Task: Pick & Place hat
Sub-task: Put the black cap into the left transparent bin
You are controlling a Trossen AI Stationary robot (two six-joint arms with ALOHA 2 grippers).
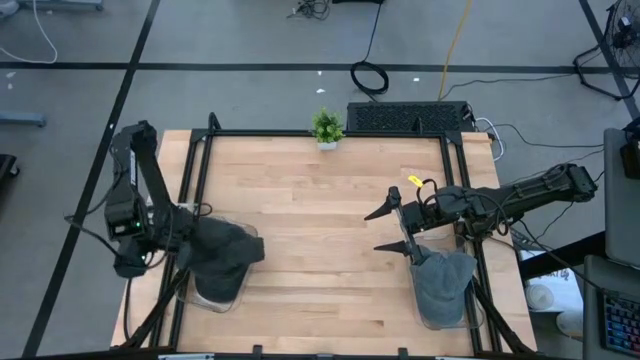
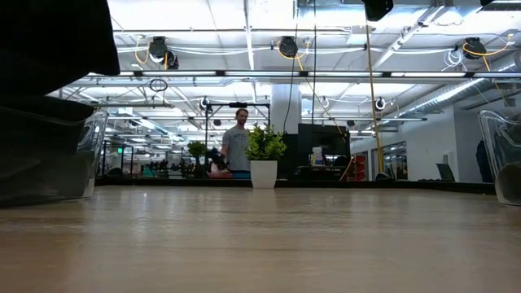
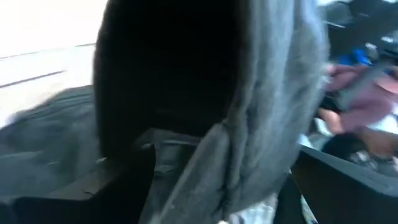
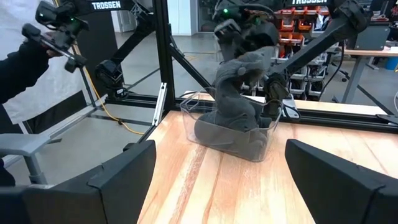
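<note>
Two clear bins stand on the wooden table (image 1: 320, 200), one at each side of the small plant (image 1: 326, 127). Left of the plant, the left gripper (image 1: 190, 238) is by a grey hat (image 1: 225, 250) in its bin (image 1: 218, 292); how its jaws stand I cannot tell. Right of the plant, the right gripper (image 1: 390, 229) waits with jaws apart beside another hat (image 1: 445, 280). Placing seems finished. The middle boards offer free room.

My two arms are black, jointed tubular segments; the right claw (image 1: 392, 230), centre-right of the overhead frame, ends in two tapering pointed fingers. Black cabling trails each arm; a yellow tag (image 1: 414, 181) marks my right wrist.
</note>
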